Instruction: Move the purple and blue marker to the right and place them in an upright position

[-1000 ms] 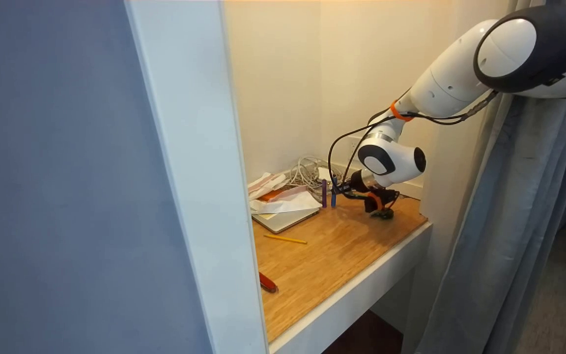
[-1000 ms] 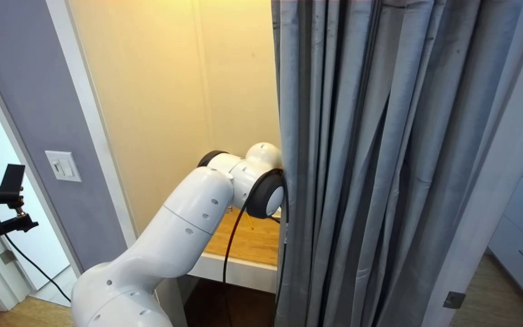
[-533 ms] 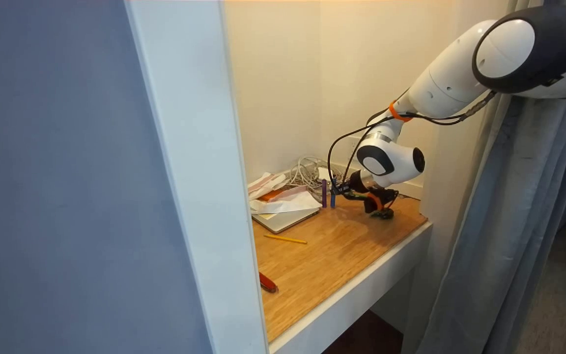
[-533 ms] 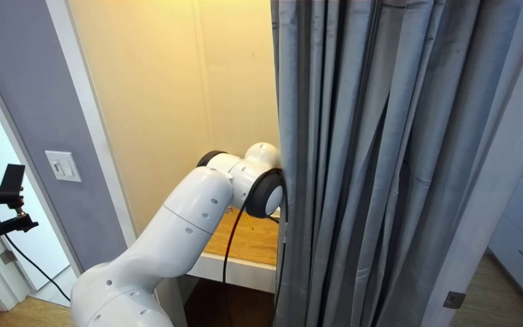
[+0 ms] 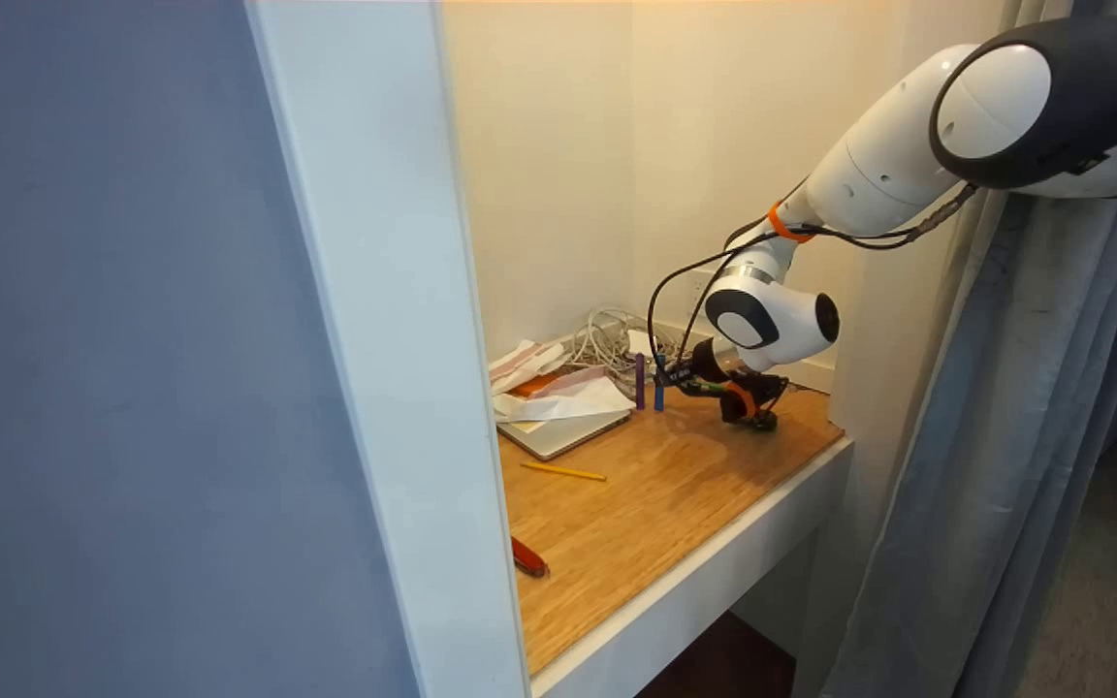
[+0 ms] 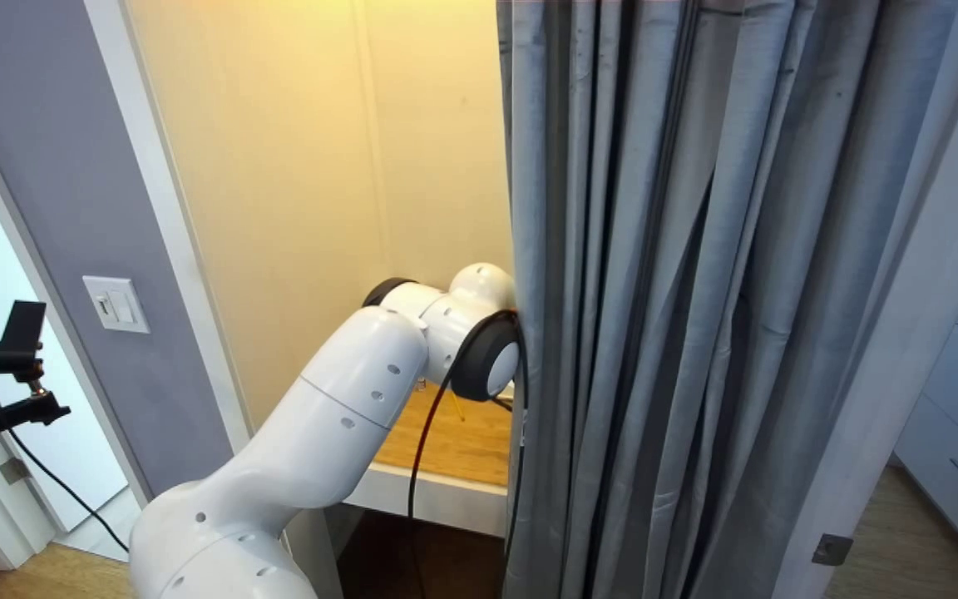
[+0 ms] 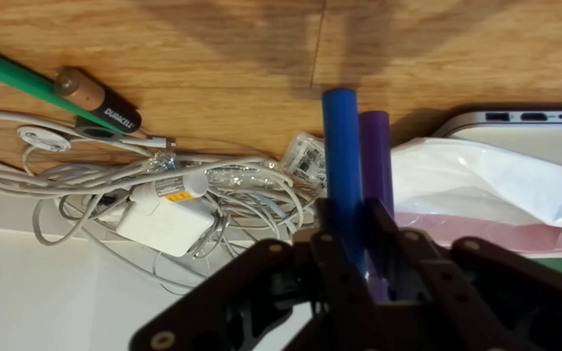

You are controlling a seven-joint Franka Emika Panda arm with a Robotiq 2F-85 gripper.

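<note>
Toward the back of the desk [image 5: 646, 494], find the purple marker [image 7: 377, 156] upright, apparently standing unaided, and just beside, upright too, the blue marker [image 7: 343, 153], held in the gripper [image 7: 349, 212], closed snugly on the barrel with no visible slack. Seems close to finished, with both on end side by side; leaves, presumably, only letting go of blue and backing off without a knock to purple. Cannot tell contact from a slight gap under the blue foot, nor confirm the spot as the intended right-hand one.

Shape of both: plain, smooth, flat-ended cylinder, plastic perhaps, slim enough to topple at a nudge. Around and beneath: warm-toned wood grain in long streaks, a creased, glossy white sheet [image 7: 456, 178] of paper or thin film, a hard silver laptop [image 7: 530, 138] with rounded corner, and limp, looping white cables [image 7: 100, 184].
</note>
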